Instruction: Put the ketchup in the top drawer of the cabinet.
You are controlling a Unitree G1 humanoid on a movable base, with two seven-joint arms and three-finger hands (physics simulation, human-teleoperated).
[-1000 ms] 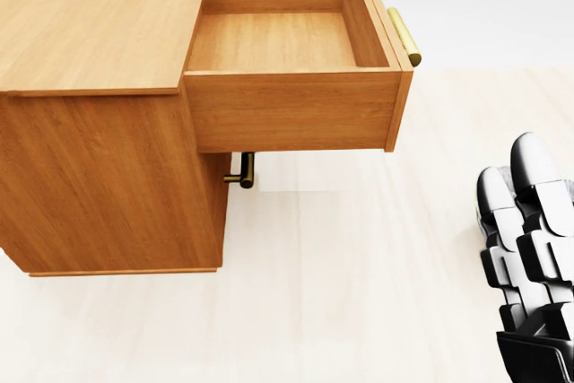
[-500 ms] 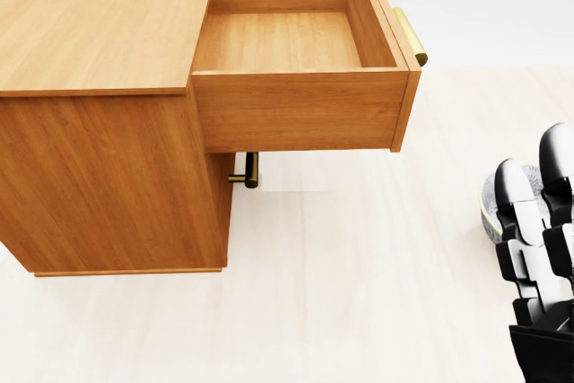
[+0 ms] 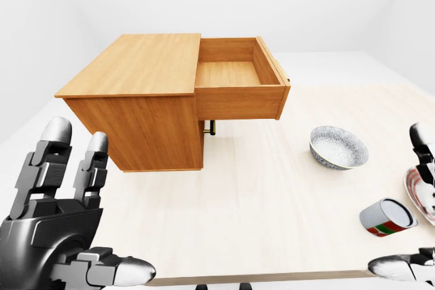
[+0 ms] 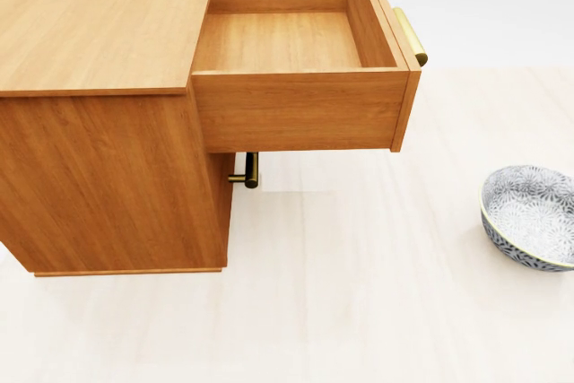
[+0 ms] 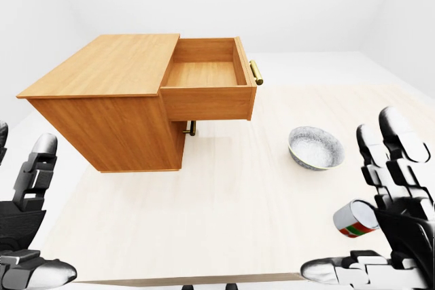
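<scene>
Left robot hand (image 3: 64,225) and right robot hand (image 5: 384,219) raised, fingers spread, holding nothing

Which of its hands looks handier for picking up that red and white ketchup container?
The right hand, I'd say: its open fingers stand right beside the ketchup lying on the table's right side. The left hand hangs far off at the left.

A wooden cabinet (image 5: 109,110) stands at far left, its top drawer (image 5: 207,86) pulled out rightward. A patterned bowl (image 5: 315,147) sits right of it. Near right, the right hand (image 5: 387,229) spreads open beside a tipped can (image 5: 355,219).
</scene>
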